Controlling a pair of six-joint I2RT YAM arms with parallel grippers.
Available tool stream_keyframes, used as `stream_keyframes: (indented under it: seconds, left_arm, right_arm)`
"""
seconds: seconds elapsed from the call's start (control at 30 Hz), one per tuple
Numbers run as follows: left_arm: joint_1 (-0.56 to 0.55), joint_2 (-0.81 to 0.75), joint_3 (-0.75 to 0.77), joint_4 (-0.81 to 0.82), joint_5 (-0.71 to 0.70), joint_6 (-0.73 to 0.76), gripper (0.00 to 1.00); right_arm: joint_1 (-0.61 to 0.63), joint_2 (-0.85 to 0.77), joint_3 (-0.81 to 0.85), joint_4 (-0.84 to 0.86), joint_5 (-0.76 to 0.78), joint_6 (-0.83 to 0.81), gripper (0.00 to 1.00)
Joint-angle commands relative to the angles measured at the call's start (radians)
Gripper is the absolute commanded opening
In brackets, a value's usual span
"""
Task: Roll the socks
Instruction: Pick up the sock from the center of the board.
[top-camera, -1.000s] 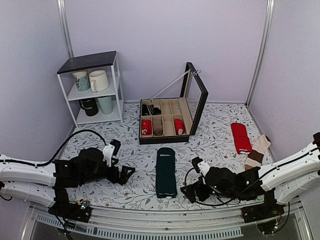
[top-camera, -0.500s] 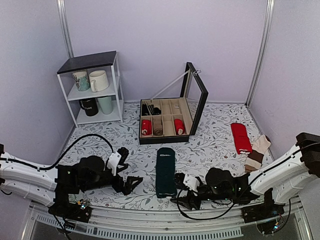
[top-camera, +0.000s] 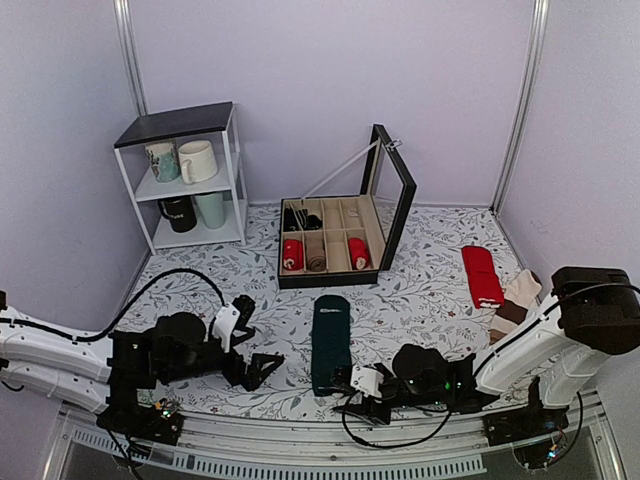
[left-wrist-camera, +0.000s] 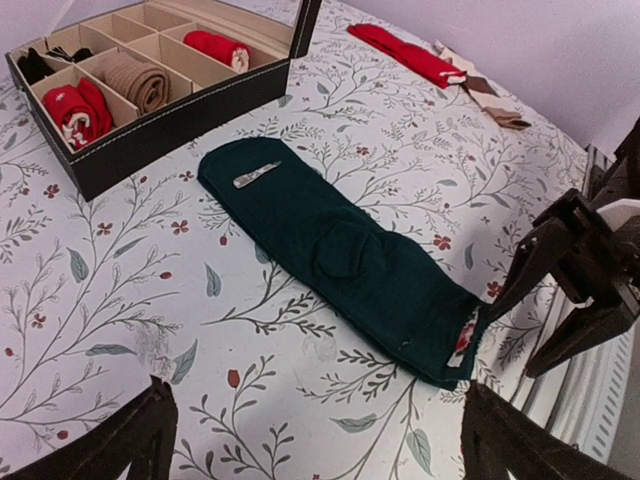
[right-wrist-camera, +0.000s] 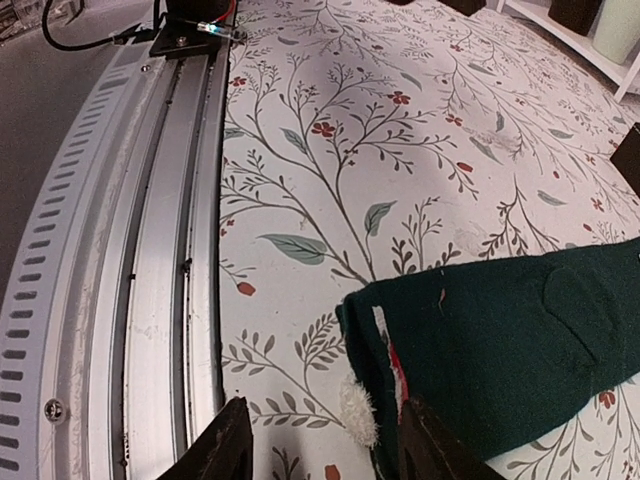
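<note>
The socks are a long flat dark teal strip lying lengthwise at the table's front middle, also seen in the left wrist view. At their near end a white and red lining shows. My right gripper sits low at that near end. Its jaws are partly apart, straddling the end's corner: one finger is over the teal fabric, the other stands clear on the bare cloth. My left gripper hovers wide open to the left of the socks, with nothing between its fingers.
An open compartment box with rolled red and beige socks stands behind the strip. A white shelf with mugs is at the back left. Red socks and beige-and-brown socks lie at the right. A metal rail runs along the near edge.
My right gripper has slid left along the front edge to the near end of the socks, and its jaws have narrowed. The left gripper moved slightly right, then held still.
</note>
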Motion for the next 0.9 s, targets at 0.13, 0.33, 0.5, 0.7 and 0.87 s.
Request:
stream_keyframes:
  seconds: [0.13, 0.33, 0.5, 0.7, 0.87]
  left_arm:
    - [-0.011, 0.037, 0.002, 0.026, 0.031, 0.016, 1.0]
    - [-0.011, 0.056, 0.005, 0.038, 0.05, 0.031, 0.99]
    - [-0.01, 0.078, 0.015, 0.034, 0.082, 0.033, 0.99]
    - [-0.013, 0.084, -0.014, 0.1, 0.156, 0.07, 0.99]
    - [-0.078, 0.075, -0.084, 0.289, 0.266, 0.236, 0.99]
  right_arm:
    - [-0.005, 0.101, 0.022, 0.05, 0.041, -0.016, 0.43]
    - [-0.002, 0.144, -0.003, 0.075, 0.094, 0.031, 0.49]
    - [0.018, 0.15, 0.008, -0.002, 0.163, 0.062, 0.47]
    - [0.024, 0.167, 0.051, -0.085, 0.184, 0.111, 0.09]
    - [0.021, 0.13, 0.079, -0.169, 0.095, 0.181, 0.08]
